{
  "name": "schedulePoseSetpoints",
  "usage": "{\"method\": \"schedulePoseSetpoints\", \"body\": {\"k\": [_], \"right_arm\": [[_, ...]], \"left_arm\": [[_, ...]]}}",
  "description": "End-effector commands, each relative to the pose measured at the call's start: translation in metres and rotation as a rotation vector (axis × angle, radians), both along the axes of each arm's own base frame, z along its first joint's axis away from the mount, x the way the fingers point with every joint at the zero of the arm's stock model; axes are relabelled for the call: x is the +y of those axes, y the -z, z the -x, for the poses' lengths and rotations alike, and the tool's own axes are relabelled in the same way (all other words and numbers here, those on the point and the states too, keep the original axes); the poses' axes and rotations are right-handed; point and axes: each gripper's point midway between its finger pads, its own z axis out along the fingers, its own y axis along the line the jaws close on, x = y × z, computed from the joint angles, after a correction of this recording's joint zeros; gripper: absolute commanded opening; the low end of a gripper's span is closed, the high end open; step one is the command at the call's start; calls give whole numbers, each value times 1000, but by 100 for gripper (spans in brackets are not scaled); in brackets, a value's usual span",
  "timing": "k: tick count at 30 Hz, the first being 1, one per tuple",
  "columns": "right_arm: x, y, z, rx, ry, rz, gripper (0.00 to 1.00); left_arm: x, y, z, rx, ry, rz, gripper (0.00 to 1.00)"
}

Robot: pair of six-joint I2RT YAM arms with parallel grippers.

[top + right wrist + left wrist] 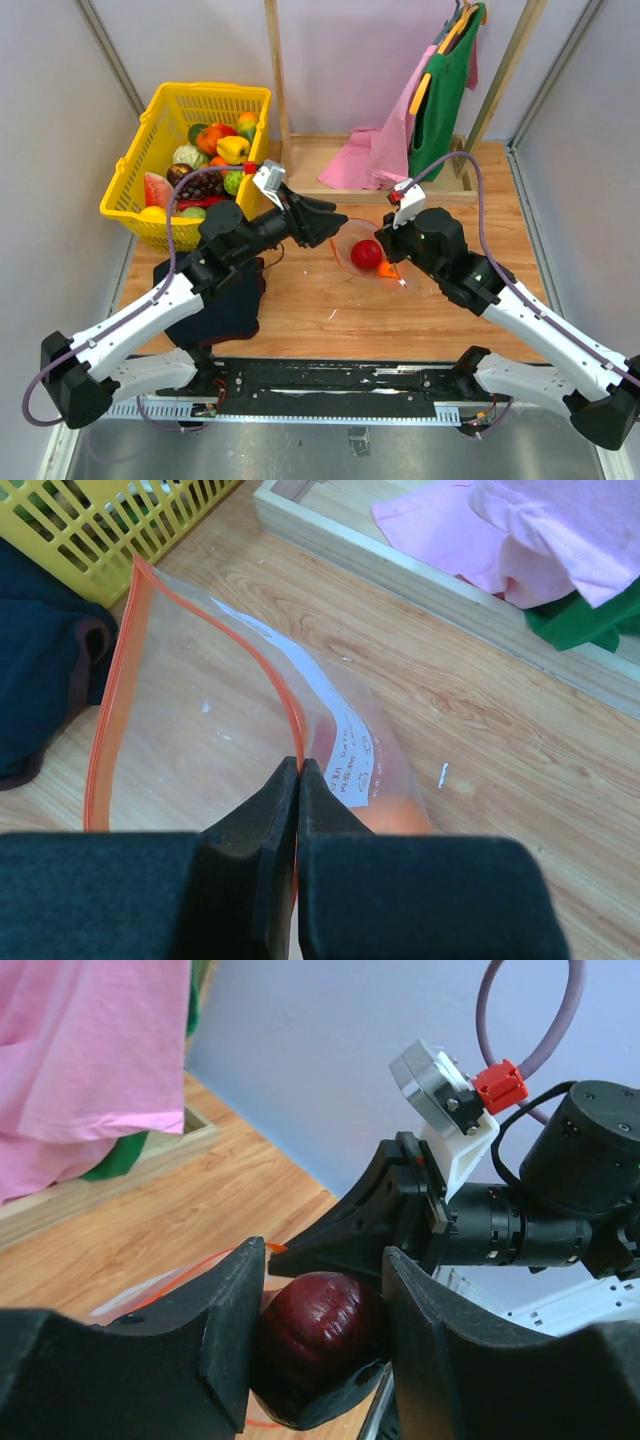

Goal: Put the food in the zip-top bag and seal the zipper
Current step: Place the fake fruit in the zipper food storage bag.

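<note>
I see my right gripper (pixel 297 780) clamped on the zip-top bag (pixel 200 740) at its zipper (pixel 118 680), and my left gripper (pixel 325 1295) flanking the red apple (pixel 315 1330), grip unclear.

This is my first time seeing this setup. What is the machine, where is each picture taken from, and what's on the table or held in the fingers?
Two robot arms are bolted at the table's near edge. One picture looks down from above, and the other two come from a camera on each wrist. The right gripper pinches the rim of a clear zip-top bag. The left gripper has a dark red fruit between its fingers at the bag. I cannot tell whether it grips the fruit. On the wooden table are a yellow basket of toy food, a dark cloth and a pink cloth.
</note>
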Motion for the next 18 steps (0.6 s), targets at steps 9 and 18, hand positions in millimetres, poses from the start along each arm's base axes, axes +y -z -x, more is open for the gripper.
{"method": "schedulePoseSetpoints", "body": {"k": [9, 18], "right_arm": [[-6, -7, 1, -14, 18, -55, 1], [-2, -5, 2, -5, 0, -59, 1]], "left_arm": [[-47, 52, -12, -59, -13, -105, 7], [-61, 100, -27, -23, -64, -230, 24]]}}
